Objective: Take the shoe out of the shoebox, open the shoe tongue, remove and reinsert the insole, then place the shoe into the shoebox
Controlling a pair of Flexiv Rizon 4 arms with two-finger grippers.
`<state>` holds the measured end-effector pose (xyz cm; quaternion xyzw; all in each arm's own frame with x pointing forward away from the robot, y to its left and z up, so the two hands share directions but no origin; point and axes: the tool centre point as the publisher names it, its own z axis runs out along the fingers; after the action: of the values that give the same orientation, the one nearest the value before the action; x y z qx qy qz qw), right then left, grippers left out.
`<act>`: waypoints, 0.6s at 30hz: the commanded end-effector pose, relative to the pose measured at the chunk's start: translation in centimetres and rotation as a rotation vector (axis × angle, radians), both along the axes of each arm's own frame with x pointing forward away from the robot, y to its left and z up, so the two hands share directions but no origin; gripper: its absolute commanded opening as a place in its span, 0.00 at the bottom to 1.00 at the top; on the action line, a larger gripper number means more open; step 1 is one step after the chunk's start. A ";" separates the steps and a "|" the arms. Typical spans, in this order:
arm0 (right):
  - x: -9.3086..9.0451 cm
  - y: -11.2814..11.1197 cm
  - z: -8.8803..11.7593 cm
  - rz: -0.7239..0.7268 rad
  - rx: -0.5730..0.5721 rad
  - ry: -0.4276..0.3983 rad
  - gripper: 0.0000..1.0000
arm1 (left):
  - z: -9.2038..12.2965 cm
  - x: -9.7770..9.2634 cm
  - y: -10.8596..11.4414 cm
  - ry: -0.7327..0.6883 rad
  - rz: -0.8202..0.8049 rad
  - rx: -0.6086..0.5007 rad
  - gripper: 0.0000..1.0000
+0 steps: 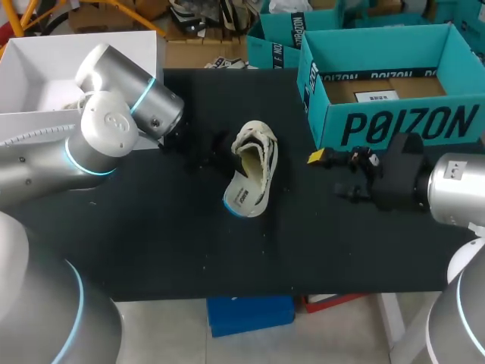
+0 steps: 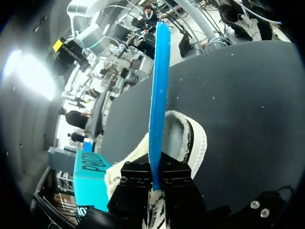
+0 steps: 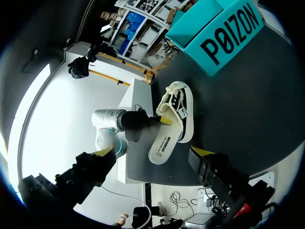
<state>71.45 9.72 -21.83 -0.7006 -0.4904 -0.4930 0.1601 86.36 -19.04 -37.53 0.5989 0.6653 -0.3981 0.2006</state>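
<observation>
Step in hand: the insole part. Can't tell from this whether it is coming out or going back in.

The shoe (image 1: pixel 258 155) is out of the shoebox (image 1: pixel 394 125), mid-table, apparently tipped on its side with the opening toward 9 o'clock and the heel toward 6. The insole (image 1: pixel 248 196) hangs half out past the heel, white printed face up, blue underside showing at the edge.

The left gripper (image 2: pixel 156 177) is clenched on the insole's edge; in its wrist view the blue sheet runs edge-on straight up from between the fingers, with the shoe just ahead. It comes at the shoe from 9 o'clock.

The right gripper (image 3: pixel 151 152) is released, fingers wide with nothing between them, hovering at 3 o'clock of the shoe, near the shoebox's front wall.

Next move likely leaves the right gripper still while the left works the insole alone; the shoe may drag along.

The table (image 1: pixel 151 227) is matte black and flat. The shoebox is at 2 o'clock of the shoe, open-topped and well apart from it, so there is working room round the shoe.
</observation>
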 end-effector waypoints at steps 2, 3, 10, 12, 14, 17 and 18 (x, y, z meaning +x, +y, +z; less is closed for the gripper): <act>0.0 -0.1 0.1 0.001 0.000 0.001 1.00 | 0.4 -0.3 0.0 0.003 0.004 -0.018 0.21; 0.0 -0.1 0.1 0.001 0.000 0.001 1.00 | 0.6 -0.4 0.1 0.012 0.004 -0.026 0.22; 0.0 -0.1 0.1 0.001 0.000 0.001 1.00 | 2.1 -3.0 0.2 0.033 -0.032 -0.076 0.20; 0.0 -0.1 0.1 0.001 0.000 0.001 1.00 | 2.4 -3.6 0.2 0.032 -0.045 -0.076 0.20; 0.0 -0.1 0.1 0.001 0.000 0.001 1.00 | 2.6 -4.1 0.3 0.031 -0.057 -0.075 0.20; 0.0 -0.1 0.1 0.001 0.000 0.001 1.00 | 2.8 -4.7 0.3 0.028 -0.074 -0.064 0.22; 0.0 -0.1 0.1 0.001 0.000 0.001 1.00 | 2.8 -4.8 0.3 0.028 -0.077 -0.063 0.22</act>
<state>71.45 9.72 -21.83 -0.7006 -0.4904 -0.4930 0.1601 82.11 -19.07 -35.28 0.6110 0.6291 -0.4400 0.1929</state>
